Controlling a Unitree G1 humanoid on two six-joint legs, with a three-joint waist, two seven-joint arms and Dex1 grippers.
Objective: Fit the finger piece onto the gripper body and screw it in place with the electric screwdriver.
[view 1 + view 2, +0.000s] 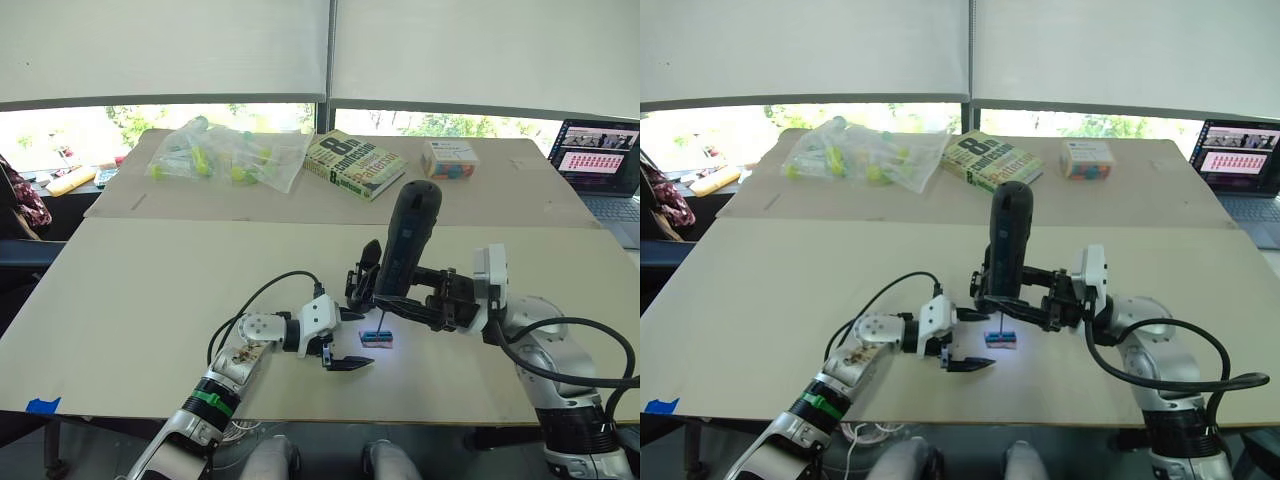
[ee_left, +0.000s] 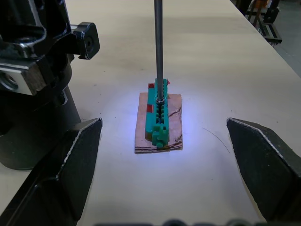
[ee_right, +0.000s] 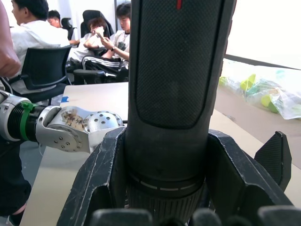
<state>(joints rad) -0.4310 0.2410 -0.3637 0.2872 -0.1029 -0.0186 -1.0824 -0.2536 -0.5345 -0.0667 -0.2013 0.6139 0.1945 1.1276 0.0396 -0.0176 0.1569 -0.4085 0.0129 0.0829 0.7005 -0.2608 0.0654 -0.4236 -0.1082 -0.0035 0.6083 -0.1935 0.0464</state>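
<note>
A pale tabletop [image 1: 150, 300] runs under a row of bright windows, with people seated on office chairs in the room behind. The right gripper [image 1: 395, 300] has its two black fingers clamped around the electric screwdriver [image 1: 405, 240], which stands nearly upright with its thin metal bit pointing down; the lit tip rests on a small green block with red bits [image 2: 159, 110], which lies on a brownish card [image 2: 160, 125] in a pool of bluish light. The left gripper [image 1: 340, 338] lies low over the table just beside that block, its fingers [image 2: 70, 165] spread wide to either side of it and holding nothing. The gripper body and the finger piece cannot be made out with any certainty. Farther back on the table lie a clear bag of yellow-green items [image 1: 225, 155], a book [image 1: 352, 163] and a small box [image 1: 449, 158], with a laptop [image 1: 603, 165] at the right edge.
</note>
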